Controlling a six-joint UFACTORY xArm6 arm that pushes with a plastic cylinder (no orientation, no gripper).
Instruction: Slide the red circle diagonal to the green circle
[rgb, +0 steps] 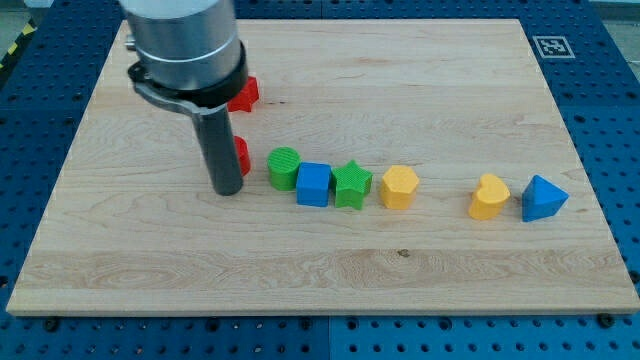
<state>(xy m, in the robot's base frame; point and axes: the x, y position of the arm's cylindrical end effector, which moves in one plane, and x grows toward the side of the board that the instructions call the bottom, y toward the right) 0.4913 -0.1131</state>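
Red, green, blue, yellow blocks (399, 187); pale wooden board (400, 90).

Up top, the arm's wide grey metal cylinder (182, 35), smooth and slightly shiny. Beneath it a black clamp ring (188, 88) with lugs at three and nine o'clock. Below that, a straight dark rod down to my tip (229, 189).

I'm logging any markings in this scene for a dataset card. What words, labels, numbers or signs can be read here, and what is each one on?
No readable words, brand names or numbers appear anywhere in this view.
Only sign: a small black-and-white square marker, a coded pattern without letters, on the blue table just right of the wooden board's top right corner.
The blocks, the rod and the blue perforated table carry no text that can be made out.
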